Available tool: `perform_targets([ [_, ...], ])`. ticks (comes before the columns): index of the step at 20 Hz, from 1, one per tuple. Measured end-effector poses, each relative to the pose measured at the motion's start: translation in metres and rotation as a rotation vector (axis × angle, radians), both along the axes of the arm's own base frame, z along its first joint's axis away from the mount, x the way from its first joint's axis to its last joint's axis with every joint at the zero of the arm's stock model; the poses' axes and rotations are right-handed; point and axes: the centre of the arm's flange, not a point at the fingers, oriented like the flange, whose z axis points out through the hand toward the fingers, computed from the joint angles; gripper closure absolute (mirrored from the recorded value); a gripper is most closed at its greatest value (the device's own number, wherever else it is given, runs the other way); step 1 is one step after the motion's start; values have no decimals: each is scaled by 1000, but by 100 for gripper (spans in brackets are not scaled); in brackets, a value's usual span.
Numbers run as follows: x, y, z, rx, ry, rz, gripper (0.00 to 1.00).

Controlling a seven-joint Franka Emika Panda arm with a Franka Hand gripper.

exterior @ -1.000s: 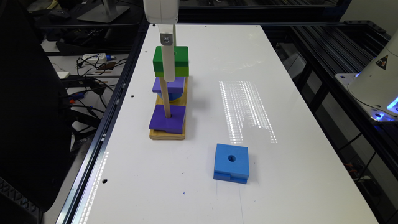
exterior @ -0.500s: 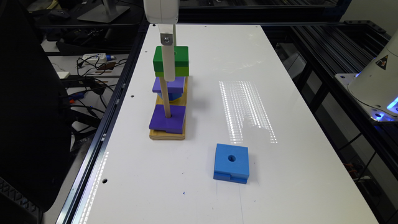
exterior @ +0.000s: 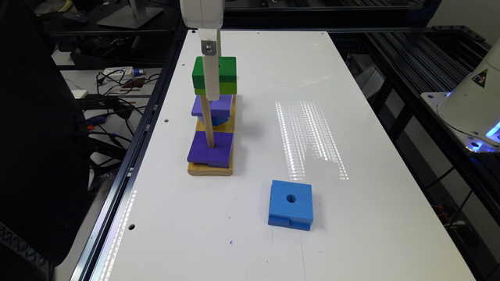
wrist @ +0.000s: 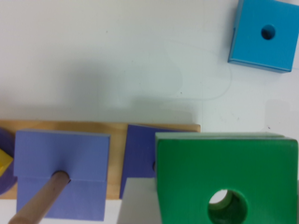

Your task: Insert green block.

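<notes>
The green block (exterior: 214,75), dark green over lime green, hangs in the air above the near part of the wooden peg base (exterior: 210,168). My gripper (exterior: 213,84) comes down from above and is shut on it, one white finger crossing its near face. In the wrist view the green block (wrist: 196,172) sits close to the camera with its round hole open, and something pale shows through the hole. Under it on the base lies a dark purple block (wrist: 139,154). A lighter purple block (wrist: 60,161) sits threaded on a wooden peg (wrist: 39,205).
A blue square block (exterior: 291,205) with a hole lies flat on the white table (exterior: 351,117), toward the exterior view's right of the base. The near purple block (exterior: 211,150) sits on a tall peg (exterior: 207,119). Black frame rails run along both long table edges.
</notes>
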Motion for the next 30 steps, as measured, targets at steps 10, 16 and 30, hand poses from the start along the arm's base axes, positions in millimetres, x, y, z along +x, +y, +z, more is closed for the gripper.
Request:
perform_targets([
  [10, 1, -3, 0, 0, 0, -1, 100],
  [16, 1, -5, 0, 0, 0, -2, 100],
  [30, -6, -8, 0, -5, 7, 0, 100],
])
